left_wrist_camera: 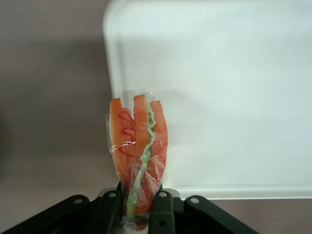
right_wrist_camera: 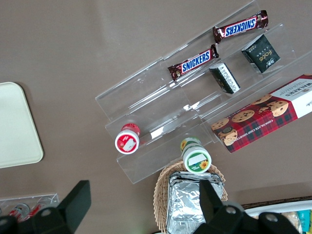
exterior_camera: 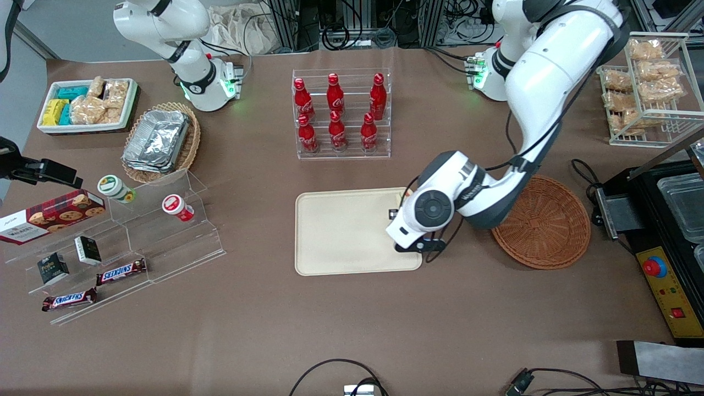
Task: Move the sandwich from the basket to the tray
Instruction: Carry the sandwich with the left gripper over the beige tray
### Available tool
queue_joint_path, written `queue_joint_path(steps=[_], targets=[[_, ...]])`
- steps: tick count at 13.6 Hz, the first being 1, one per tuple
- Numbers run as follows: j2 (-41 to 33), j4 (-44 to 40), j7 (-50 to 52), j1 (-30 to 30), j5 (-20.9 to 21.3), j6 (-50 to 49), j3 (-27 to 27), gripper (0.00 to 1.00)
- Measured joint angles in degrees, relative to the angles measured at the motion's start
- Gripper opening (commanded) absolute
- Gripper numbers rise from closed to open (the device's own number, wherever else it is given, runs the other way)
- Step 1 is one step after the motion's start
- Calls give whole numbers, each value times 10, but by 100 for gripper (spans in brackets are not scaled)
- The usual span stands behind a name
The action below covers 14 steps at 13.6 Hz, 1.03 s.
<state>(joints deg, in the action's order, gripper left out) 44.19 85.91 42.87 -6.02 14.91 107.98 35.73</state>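
My gripper (left_wrist_camera: 139,196) is shut on the sandwich (left_wrist_camera: 139,141), a wrapped wedge with orange, red and green layers that stands upright between the black fingers (left_wrist_camera: 163,207). It hangs over the corner rim of the beige tray (left_wrist_camera: 219,97), partly above the brown table. In the front view the working arm's hand (exterior_camera: 419,220) hovers over the tray (exterior_camera: 341,231) at the edge nearest the basket and hides the fingers. The reddish-brown wicker basket (exterior_camera: 542,223) lies beside the tray, toward the working arm's end, with nothing in it.
A clear rack of red cola bottles (exterior_camera: 341,113) stands farther from the front camera than the tray. Toward the parked arm's end are an acrylic stepped shelf with snacks (exterior_camera: 126,236), a tan basket of foil containers (exterior_camera: 159,140) and a white bin (exterior_camera: 88,104). A black appliance (exterior_camera: 665,231) stands by the basket.
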Motion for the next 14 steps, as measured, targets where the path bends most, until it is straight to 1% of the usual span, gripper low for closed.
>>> queue_joint_path(steps=[1,2,10,12,14], targets=[[5,0,2,-6,1,0,-1,70],[9,-1,4,-7,2,0,-2,100],[12,-25,7,-5,2,-7,-5,100],[-3,-41,29,-4,3,-24,-5,100],[-42,-51,72,-3,3,-42,-15,100]])
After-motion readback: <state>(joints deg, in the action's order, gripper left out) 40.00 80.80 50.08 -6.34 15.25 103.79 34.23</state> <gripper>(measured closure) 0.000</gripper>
